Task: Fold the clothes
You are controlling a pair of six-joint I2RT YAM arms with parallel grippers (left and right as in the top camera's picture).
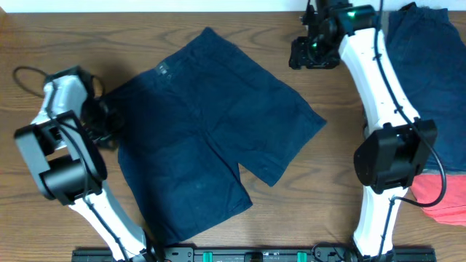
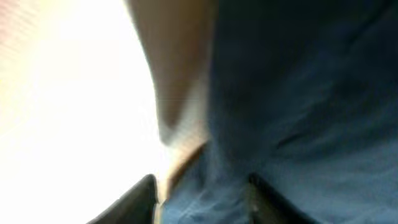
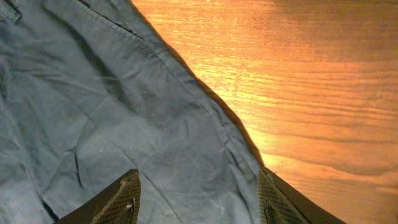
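Note:
Dark navy shorts lie spread flat on the wooden table, with one leg pointing right and the other toward the front. My left gripper is low at the shorts' left edge. In the left wrist view, which is blurred, its fingers are apart with blue fabric between them. My right gripper is beyond the shorts' upper right edge. In the right wrist view its fingers are open over the shorts, next to the cloth's edge, and hold nothing.
More clothes are piled at the right edge: a navy garment at the back and a coral-red one at the front. A black cable loops at the far left. Bare wood lies beside the shorts.

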